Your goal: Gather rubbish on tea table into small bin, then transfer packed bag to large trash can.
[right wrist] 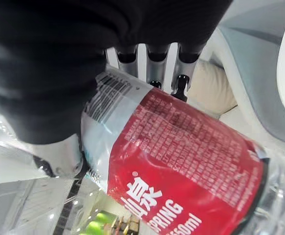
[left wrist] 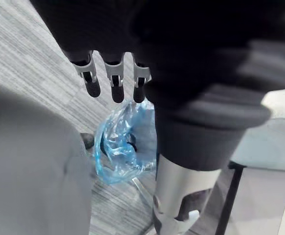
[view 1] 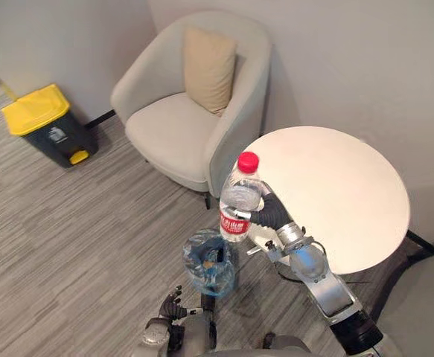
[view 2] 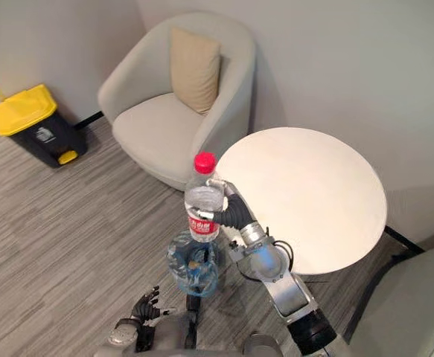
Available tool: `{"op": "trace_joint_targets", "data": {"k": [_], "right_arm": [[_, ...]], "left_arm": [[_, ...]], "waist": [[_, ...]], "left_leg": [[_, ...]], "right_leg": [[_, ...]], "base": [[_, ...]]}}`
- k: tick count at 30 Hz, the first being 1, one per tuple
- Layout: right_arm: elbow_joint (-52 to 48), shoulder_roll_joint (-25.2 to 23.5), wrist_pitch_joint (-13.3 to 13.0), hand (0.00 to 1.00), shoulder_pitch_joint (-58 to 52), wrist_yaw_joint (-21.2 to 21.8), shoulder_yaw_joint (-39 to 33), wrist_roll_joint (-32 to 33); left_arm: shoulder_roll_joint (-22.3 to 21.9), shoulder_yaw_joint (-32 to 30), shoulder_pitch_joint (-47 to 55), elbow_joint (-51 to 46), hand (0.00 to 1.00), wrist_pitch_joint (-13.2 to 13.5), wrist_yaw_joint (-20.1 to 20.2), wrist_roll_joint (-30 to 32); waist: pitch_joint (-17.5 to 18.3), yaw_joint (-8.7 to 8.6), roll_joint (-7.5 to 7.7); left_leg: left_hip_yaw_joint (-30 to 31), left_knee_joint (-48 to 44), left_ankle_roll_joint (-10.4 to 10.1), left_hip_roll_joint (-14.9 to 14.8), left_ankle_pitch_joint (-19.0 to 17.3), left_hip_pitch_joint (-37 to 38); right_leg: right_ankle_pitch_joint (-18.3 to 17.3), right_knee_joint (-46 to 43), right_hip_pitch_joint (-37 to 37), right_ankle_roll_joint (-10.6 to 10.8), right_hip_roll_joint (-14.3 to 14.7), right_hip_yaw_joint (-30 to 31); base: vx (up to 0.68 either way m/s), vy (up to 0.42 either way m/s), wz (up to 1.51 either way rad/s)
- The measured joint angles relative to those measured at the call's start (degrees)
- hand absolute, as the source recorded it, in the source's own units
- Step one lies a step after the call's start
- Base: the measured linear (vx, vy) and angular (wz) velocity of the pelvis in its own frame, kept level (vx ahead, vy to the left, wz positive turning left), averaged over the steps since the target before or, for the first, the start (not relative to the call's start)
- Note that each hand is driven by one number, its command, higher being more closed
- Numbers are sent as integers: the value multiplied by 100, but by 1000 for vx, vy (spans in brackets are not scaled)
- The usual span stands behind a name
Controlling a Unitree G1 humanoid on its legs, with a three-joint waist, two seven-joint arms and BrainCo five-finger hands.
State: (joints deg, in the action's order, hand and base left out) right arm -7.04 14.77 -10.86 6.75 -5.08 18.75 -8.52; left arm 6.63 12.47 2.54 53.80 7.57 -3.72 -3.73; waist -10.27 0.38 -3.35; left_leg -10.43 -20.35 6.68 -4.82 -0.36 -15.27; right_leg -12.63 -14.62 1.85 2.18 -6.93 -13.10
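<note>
Left eye view: bottle (view 1: 239, 195) over bin (view 1: 210, 265)
Fingers of the right hand (view 1: 271, 213) curl round the upright bottle above the bagged bin; left hand (view 1: 170, 304) hangs loose, empty.

Small bin (view 1: 192, 256) lower centre, water bottle (view 1: 238, 199) just above its mouth. Tea table (view 1: 336, 186) rim crowds the right side, armchair (view 1: 164, 130) blocks upper centre. Floor (view 1: 75, 223) on left open up to yellow-lid trash can (view 1: 42, 111), upper left.
</note>
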Motion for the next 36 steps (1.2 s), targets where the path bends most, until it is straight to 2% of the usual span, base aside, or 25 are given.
{"op": "trace_joint_targets", "data": {"k": [1,2,3,4,5,6,8,12,14,17,20,23,25,26,29,30,31,32,34,35,36], "right_arm": [[-16,30,-1,100,-6,-18,-163,10],[-29,46,-8,100,1,-37,-255,12],[-10,39,-1,100,-3,-110,-474,15],[1,10,3,100,-25,-130,-562,17],[0,1,3,100,-46,-132,-610,17],[-1,3,3,100,-84,-120,-644,14],[3,-136,4,100,-229,-115,-650,19],[53,-232,3,100,-252,-92,-658,73],[244,-318,4,100,-262,-94,-697,120],[387,-317,8,100,-285,-92,-705,127],[387,-322,7,100,-327,-84,-695,128],[387,-321,7,100,-332,-84,-687,124],[387,-327,7,100,-349,-87,-694,118],[407,-322,9,100,-381,-89,-704,114],[528,-324,22,100,-415,-75,-652,99],[574,-316,23,100,-423,-46,-632,68],[579,-322,21,100,-437,0,-635,40],[579,-322,10,100,-437,17,-629,-8],[608,-299,11,100,-438,20,-595,-30],[623,-299,11,100,-438,18,-585,-67],[622,-296,12,100,-439,21,-569,-75]], "left_arm": [[-26,79,82,-14,0,0,-4,38],[-36,118,104,-33,0,3,2,76],[-55,225,96,-17,0,4,-2,148],[-37,262,84,33,0,2,-1,234],[-10,252,93,20,0,11,12,280],[3,254,134,50,0,-12,9,337],[49,259,131,66,0,-31,-10,398],[63,257,126,71,0,-30,-9,449],[87,253,131,87,0,-32,-10,465],[89,253,129,108,0,-40,-7,573],[89,231,134,113,0,-43,-4,573],[86,77,162,115,0,-43,-1,568],[112,44,144,103,0,-38,2,561],[133,43,133,72,0,-27,6,550],[162,37,120,91,0,13,-2,546],[174,32,122,95,0,13,-3,546],[203,36,120,86,0,7,-3,549],[223,29,110,91,0,10,-6,543],[235,26,96,128,0,9,-5,544],[248,29,96,133,0,10,-4,545],[265,21,99,134,0,16,0,544]], "waist": [[96,-43,-149],[131,-91,-241],[138,-161,-241],[115,-228,-123],[111,-233,-120],[118,-240,-169],[115,-177,-97],[135,-134,-26],[141,-129,42],[142,-192,45],[142,-219,47],[133,-215,53],[64,-229,181],[14,-231,243],[-28,-256,308],[-32,-262,296],[-35,-282,262],[-39,-283,254],[-55,-286,223],[-50,-291,231],[-27,-282,270]], "left_leg": [[-316,-204,-123,-110,-157,82],[-305,16,-267,-41,-163,143],[-70,882,-494,185,58,456],[-244,1209,-435,307,-6,673],[-336,1054,-393,264,-33,746],[-350,1154,-555,234,-7,930],[-245,1431,-519,370,165,1191],[-228,1654,-524,388,299,1369],[-230,2047,-549,399,516,1596],[-221,2603,-590,376,843,1794],[-248,2625,-605,319,857,1723],[-409,2606,-584,349,799,1573],[-471,2371,-445,488,693,1369],[-456,1981,-458,562,394,1250],[-381,1696,-389,646,72,1295],[-275,1703,-346,625,19,1387],[-125,1686,-339,549,-50,1436],[-10,1675,-347,465,-99,1461],[178,1686,-366,377,-108,1547],[203,1660,-422,360,-93,1569],[274,1555,-496,390,-132,1561]], "right_leg": [[-75,-103,2,25,74,-120],[-160,-157,1,66,89,-188],[-216,-86,28,6,-23,-429],[-90,116,140,96,-209,-614],[-59,139,223,144,-234,-694],[-77,135,361,176,-152,-754],[4,295,594,217,-172,-670],[129,487,750,207,-117,-606],[146,500,784,186,-79,-562],[176,491,716,149,-13,-542],[170,478,584,144,18,-485],[-19,260,264,228,-16,-275],[-243,-179,-32,314,-241,-200],[-360,-468,-81,453,-427,-192],[-258,-1300,-255,460,-555,161],[-89,-1768,-419,317,-523,320],[-246,-1948,-593,198,-379,470],[-396,-1828,-736,109,-195,581],[-419,-1342,-851,118,41,643],[-390,-1101,-869,117,96,688],[-190,-690,-845,97,97,689]], "base": [[-94,-38,72],[-92,10,100],[-61,39,112],[-25,43,101],[103,-5,64],[100,-25,43],[32,5,23],[-14,-2,0],[-71,-36,-6],[-123,-41,-4],[-115,-7,-7],[-41,36,-23],[56,73,-2],[89,51,10],[169,72,14],[205,86,36],[244,37,47],[195,-1,45],[209,-32,48],[176,-48,55],[388,-173,91]]}}
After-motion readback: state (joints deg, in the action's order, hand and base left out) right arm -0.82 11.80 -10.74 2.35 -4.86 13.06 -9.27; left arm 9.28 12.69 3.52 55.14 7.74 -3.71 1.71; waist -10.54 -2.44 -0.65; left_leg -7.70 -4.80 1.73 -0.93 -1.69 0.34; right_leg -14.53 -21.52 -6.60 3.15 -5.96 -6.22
